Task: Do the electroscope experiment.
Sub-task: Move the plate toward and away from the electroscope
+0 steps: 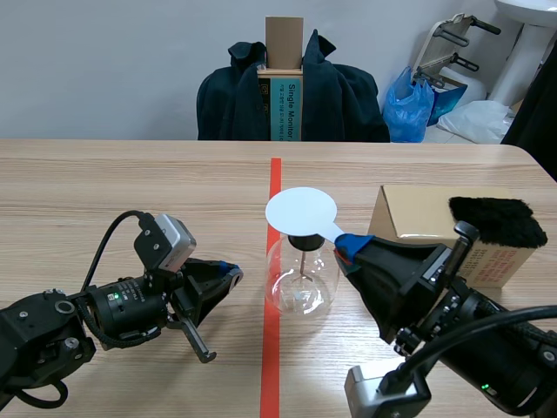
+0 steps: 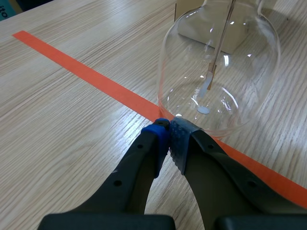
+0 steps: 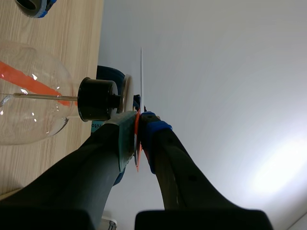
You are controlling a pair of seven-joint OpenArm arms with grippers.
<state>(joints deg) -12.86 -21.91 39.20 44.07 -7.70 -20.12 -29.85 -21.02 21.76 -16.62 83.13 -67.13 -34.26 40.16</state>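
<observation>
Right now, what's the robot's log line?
left claw shut, by flask | right claw shut on white disc | white disc above flask | black fur on box

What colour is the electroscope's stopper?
The stopper is black, clearest in the right wrist view.

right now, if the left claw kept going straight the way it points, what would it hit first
Most likely the glass flask: the shut left claw points at its lower wall, just ahead of it. I cannot tell if they already touch.
</observation>
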